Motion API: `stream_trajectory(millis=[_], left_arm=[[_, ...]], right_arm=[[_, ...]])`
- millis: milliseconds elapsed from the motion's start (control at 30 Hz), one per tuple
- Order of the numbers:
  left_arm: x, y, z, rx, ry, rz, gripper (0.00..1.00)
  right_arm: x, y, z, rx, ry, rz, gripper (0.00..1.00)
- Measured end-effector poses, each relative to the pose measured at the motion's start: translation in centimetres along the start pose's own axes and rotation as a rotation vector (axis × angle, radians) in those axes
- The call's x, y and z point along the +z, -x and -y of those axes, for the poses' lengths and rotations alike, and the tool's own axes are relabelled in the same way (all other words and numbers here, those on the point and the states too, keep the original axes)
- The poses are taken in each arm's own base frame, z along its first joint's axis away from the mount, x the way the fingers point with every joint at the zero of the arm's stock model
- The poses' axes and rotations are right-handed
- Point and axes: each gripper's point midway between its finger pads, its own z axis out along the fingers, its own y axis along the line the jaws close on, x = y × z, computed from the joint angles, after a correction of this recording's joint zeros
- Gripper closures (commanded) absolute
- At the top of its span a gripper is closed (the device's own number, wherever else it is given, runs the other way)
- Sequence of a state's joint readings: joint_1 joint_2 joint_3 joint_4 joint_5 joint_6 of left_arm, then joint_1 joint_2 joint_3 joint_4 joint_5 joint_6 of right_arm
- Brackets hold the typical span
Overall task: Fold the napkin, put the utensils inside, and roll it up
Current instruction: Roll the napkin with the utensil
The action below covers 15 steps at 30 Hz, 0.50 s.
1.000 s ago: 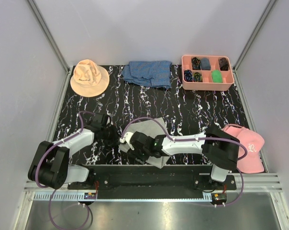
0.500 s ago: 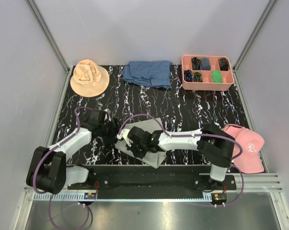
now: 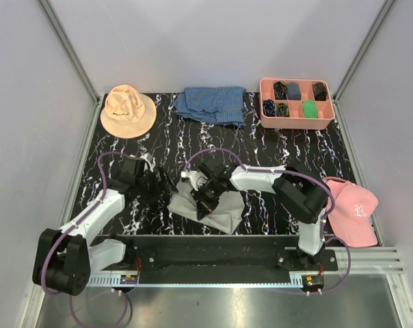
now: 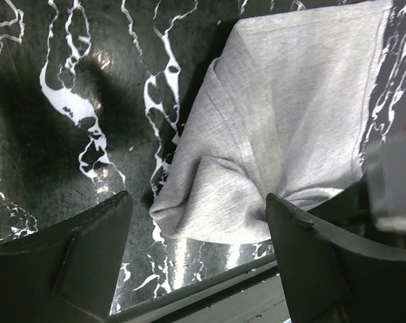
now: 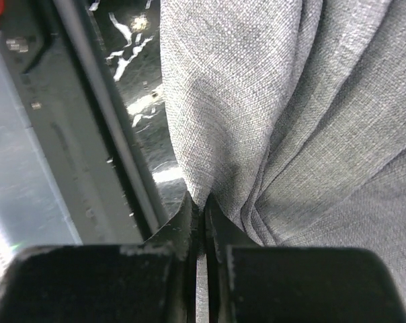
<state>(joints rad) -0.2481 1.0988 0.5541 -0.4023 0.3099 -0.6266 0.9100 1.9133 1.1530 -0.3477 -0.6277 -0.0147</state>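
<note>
- The napkin [image 3: 223,213], a plain light-grey cloth, lies bunched at the near edge of a black white-veined table [image 3: 275,160], just ahead of the arm bases.
- The right gripper [image 5: 197,214] has its two fingers pressed almost together, pinching a gathered fold of the napkin, with creases fanning out from the pinch.
- The left gripper [image 4: 197,208] hangs wide apart and holds nothing. A rounded, folded corner of the napkin lies between its fingers, and neither finger visibly touches it.
- From above, the right arm's wrist covers the middle of the napkin.
- An orange bucket hat [image 3: 128,109] sits at the far left.
- A folded blue checked cloth [image 3: 213,104] sits at the far centre.
- A pink compartment tray [image 3: 295,124] sits at the far right, holding small dark items and one green piece [image 3: 310,108].
- A pink cap [image 3: 350,212] rests at the near right, well apart from the napkin.
- The cap bears a small white mark [image 3: 360,210] that looks like a letter R. No other writing is readable.
</note>
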Motion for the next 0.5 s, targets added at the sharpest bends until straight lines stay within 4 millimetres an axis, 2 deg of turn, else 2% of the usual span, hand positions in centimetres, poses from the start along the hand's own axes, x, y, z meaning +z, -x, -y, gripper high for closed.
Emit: stream_trajectory(millis=[267,500], left_arm=[[0.7,-2.1,-1.3,-0.005,0.001,-0.043,0.18],[0.6,-0.6,0.3,0.052,-0.079,0.032,0.15]], right_arm=[[-0.6,0.0,-0.2,0.123,0.204,-0.012,1.0],[-1.4,0.8,0.3,0.22,0.345,0.001,1.0]])
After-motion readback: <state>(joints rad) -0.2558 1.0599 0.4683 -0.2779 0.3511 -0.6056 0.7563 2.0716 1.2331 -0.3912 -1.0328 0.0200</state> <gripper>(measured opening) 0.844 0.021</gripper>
